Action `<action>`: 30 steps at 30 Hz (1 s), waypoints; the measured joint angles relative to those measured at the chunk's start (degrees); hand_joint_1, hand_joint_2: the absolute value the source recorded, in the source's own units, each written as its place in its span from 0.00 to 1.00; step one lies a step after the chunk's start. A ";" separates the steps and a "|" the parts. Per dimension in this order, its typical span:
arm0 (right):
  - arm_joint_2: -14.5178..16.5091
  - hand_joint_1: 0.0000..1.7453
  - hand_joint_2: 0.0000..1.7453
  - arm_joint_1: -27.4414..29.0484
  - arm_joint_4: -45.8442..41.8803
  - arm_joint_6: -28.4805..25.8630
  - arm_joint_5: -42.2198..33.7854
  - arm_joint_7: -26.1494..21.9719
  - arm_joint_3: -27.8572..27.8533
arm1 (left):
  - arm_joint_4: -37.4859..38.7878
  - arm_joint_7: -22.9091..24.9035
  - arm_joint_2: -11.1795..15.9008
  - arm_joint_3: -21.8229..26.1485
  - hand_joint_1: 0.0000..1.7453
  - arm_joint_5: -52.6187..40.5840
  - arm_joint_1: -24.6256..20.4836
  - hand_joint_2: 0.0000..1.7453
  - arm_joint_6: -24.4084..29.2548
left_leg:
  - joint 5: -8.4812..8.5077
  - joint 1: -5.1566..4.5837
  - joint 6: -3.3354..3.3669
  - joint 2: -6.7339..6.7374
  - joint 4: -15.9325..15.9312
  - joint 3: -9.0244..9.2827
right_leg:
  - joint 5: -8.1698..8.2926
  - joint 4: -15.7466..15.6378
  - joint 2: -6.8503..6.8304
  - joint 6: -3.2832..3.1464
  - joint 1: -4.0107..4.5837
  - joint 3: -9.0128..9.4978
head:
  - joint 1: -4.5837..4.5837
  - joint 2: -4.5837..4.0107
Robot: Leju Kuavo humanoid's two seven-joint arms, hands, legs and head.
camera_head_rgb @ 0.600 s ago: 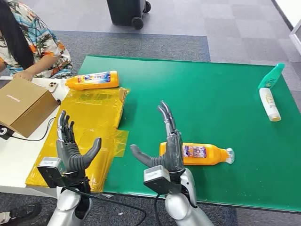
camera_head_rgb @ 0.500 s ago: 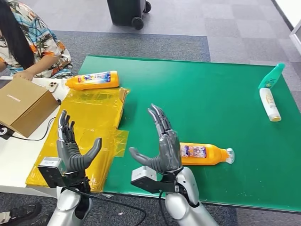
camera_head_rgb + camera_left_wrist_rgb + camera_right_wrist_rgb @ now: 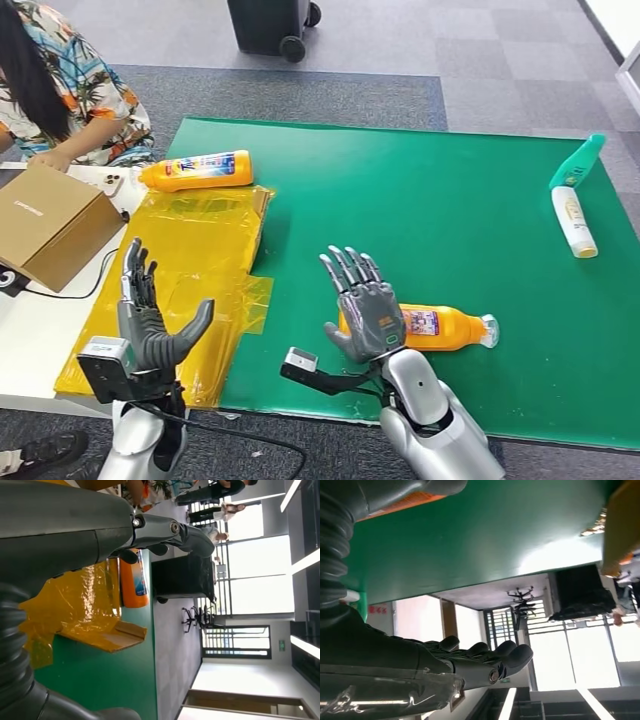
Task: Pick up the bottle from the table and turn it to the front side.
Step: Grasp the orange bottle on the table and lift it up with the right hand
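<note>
The orange bottle (image 3: 441,327) lies on its side near the front edge of the green tabletop (image 3: 453,200), its clear cap toward the right edge. It has a colourful label, but the writing is too small to read. The right robot hand (image 3: 367,308) is over the bottle's base end with the palm down and fingers spread, holding nothing. I cannot tell if it touches the bottle. The left robot hand (image 3: 151,318) stands upright over the yellow plastic sheet (image 3: 204,250), fingers apart and empty.
</note>
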 joint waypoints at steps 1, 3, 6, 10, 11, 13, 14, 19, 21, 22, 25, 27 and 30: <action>-0.41 0.00 1.00 -0.20 0.38 0.87 1.37 0.94 -0.12 | -0.12 0.03 -0.11 0.21 0.00 -0.12 0.08 1.00 -0.25 | 0.00 0.00 0.00 0.00 0.00 0.00 | 0.00 0.00 0.00 0.00 0.00 0.00 | 0.00 0.00; -1.18 0.00 1.00 -0.53 0.98 2.64 3.06 2.32 -0.32 | -0.33 0.04 -0.34 0.65 0.00 -0.33 0.20 1.00 -0.70 | 0.00 0.00 0.00 0.00 0.00 0.00 | 0.00 0.00 0.00 0.00 0.00 0.00 | -0.01 0.01; -2.61 0.00 1.00 -0.90 1.64 6.53 4.84 4.25 -0.51 | -0.68 0.06 -0.75 1.42 0.00 -0.63 0.45 1.00 -1.29 | 0.00 -0.01 0.01 0.00 0.00 0.01 | 0.01 -0.01 0.00 0.01 -0.01 0.01 | 0.01 0.01; -4.55 0.00 1.00 -1.77 1.82 10.43 6.91 6.57 -0.76 | -1.05 0.21 -1.19 2.12 0.00 -0.93 0.79 1.00 -1.86 | -0.02 -0.01 0.02 0.01 0.00 0.11 | 0.00 -0.02 0.01 0.01 -0.02 0.08 | -0.01 0.01; -5.07 0.00 1.00 -1.95 1.81 11.16 7.42 7.10 -0.94 | -1.16 0.22 -1.29 2.33 0.00 -1.02 0.92 1.00 -1.99 | -0.03 -0.01 0.03 0.01 0.00 0.14 | -0.01 -0.02 0.01 0.03 -0.02 0.12 | -0.01 0.00; -6.11 0.00 1.00 -2.21 1.72 12.44 8.26 7.91 -1.48 | -1.39 0.22 -1.45 2.70 0.00 -1.16 1.22 1.00 -2.23 | -0.05 -0.01 0.05 0.01 0.00 0.21 | -0.03 -0.03 0.01 0.04 -0.02 0.20 | 0.00 0.00; -6.65 0.00 1.00 -2.32 1.63 13.16 8.59 8.21 -1.78 | -1.46 0.22 -1.52 2.84 0.00 -1.19 1.35 1.00 -2.32 | -0.07 -0.01 0.05 0.01 0.00 0.26 | -0.03 -0.04 0.01 0.04 -0.02 0.25 | 0.00 0.01; -8.89 0.00 1.00 -3.13 1.05 18.50 9.53 8.86 -2.84 | -1.90 0.20 -2.03 3.69 0.00 -1.17 1.64 1.00 -2.44 | -0.14 -0.02 0.04 0.01 0.00 0.62 | -0.03 -0.07 0.02 0.04 -0.02 0.57 | -0.01 0.01; -9.95 0.00 1.00 -3.66 0.86 20.92 9.59 8.94 -2.96 | -2.17 0.13 -2.22 4.12 0.00 -1.07 1.77 1.00 -2.46 | -0.16 -0.02 0.06 0.01 0.00 0.78 | -0.05 -0.09 0.01 0.06 -0.02 0.74 | 0.01 0.00; -10.49 0.00 1.00 -3.89 0.79 21.81 9.54 8.98 -3.00 | -2.31 0.08 -2.29 4.28 0.00 -1.02 1.84 1.00 -2.47 | -0.16 -0.02 0.07 0.01 0.00 0.84 | -0.06 -0.09 0.01 0.07 -0.02 0.82 | 0.01 -0.01; -12.01 0.00 1.00 -4.40 0.62 24.15 9.12 9.04 -3.13 | -2.67 -0.08 -2.49 4.71 0.00 -0.75 2.05 1.00 -2.48 | -0.17 -0.02 0.09 0.01 0.00 0.99 | -0.07 -0.10 0.01 0.10 -0.02 0.99 | 0.01 0.00; -12.91 0.00 1.00 -4.69 0.50 25.53 8.63 9.04 -3.19 | -2.83 -0.14 -2.60 5.07 0.00 -0.60 2.13 1.00 -2.50 | -0.19 -0.02 0.12 0.01 0.00 1.09 | -0.08 -0.11 0.01 0.11 -0.01 1.09 | 0.01 0.00; -13.84 0.00 1.00 -5.10 0.38 26.34 8.27 9.04 -3.28 | -2.88 -0.17 -2.79 5.45 0.00 -0.53 2.20 1.00 -2.54 | -0.21 -0.02 0.14 0.01 0.00 1.18 | -0.10 -0.13 0.01 0.14 -0.01 1.19 | 0.02 0.01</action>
